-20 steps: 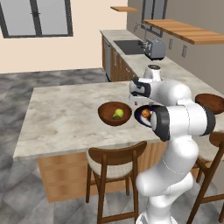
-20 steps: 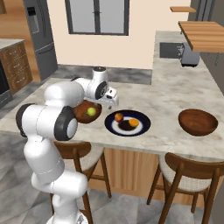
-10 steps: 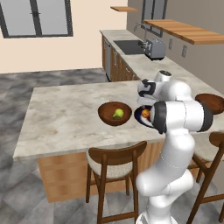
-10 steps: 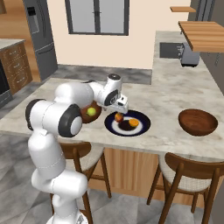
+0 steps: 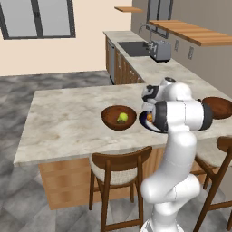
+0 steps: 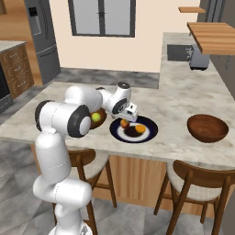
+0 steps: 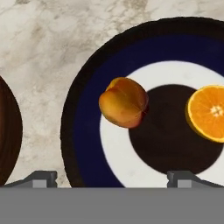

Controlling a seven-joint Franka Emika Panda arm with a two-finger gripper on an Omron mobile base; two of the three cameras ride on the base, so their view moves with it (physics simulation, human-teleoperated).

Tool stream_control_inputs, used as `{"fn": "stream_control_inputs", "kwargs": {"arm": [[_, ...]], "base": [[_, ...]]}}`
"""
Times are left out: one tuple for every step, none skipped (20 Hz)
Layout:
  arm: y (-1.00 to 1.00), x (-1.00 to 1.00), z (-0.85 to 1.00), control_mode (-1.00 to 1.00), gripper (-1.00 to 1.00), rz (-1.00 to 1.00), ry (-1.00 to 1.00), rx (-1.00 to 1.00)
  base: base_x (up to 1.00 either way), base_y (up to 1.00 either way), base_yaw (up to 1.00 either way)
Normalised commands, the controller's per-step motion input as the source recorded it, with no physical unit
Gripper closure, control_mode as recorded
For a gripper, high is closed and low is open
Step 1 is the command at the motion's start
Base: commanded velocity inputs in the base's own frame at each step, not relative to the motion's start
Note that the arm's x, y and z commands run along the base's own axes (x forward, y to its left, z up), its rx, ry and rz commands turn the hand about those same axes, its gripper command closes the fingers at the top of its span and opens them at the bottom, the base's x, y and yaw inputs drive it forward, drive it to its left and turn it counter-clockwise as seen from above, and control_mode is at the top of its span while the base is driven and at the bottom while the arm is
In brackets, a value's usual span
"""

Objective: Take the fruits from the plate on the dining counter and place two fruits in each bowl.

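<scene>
kitchen | marble dining counter [image 5: 68, 118]: plate [image 6: 150, 132], two bowls | fingers [image 7: 188, 178] spread, released

Flat, even rendered light fills the kitchen, bright with no glare. The beige marble-patterned surface [image 5: 68, 118] shows only faint shadows beside the round navy plate [image 7: 83, 131]. Base views look soft and coarse; the hand view is sharper, undistorted at its edges.

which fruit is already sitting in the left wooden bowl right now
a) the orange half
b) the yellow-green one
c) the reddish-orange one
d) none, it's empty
b: the yellow-green fruit lies inside the wooden bowl nearest the arm, while the orange half and the reddish fruit are on the plate.
</scene>
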Motion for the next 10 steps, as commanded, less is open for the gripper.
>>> {"fn": "stream_control_inputs", "kwargs": {"arm": [[0.00, 0.01, -0.33, -1.00, -1.00, 0.00, 0.00, 0.00], [0.00, 0.09, -0.27, -1.00, -1.00, 0.00, 0.00, 0.00], [0.00, 0.13, -0.24, -1.00, -1.00, 0.00, 0.00, 0.00], [0.00, 0.07, -0.24, -1.00, -1.00, 0.00, 0.00, 0.00], [-0.02, 0.02, -0.27, -1.00, -1.00, 0.00, 0.00, 0.00], [0.00, 0.11, -0.26, -1.00, -1.00, 0.00, 0.00, 0.00], [0.00, 0.10, -0.26, -1.00, -1.00, 0.00, 0.00, 0.00], [0.00, 0.11, -0.21, -1.00, -1.00, 0.00, 0.00, 0.00], [0.00, 0.12, -0.09, -1.00, -1.00, 0.00, 0.00, 0.00], [0.00, 0.22, -0.06, -1.00, -1.00, 0.00, 0.00, 0.00]], "base": [[0.00, 0.00, 0.00], [0.00, 0.00, 0.00], [0.00, 0.00, 0.00], [0.00, 0.00, 0.00], [0.00, 0.00, 0.00], [0.00, 0.00, 0.00], [0.00, 0.00, 0.00], [0.00, 0.00, 0.00], [0.00, 0.00, 0.00], [0.00, 0.00, 0.00]]}}
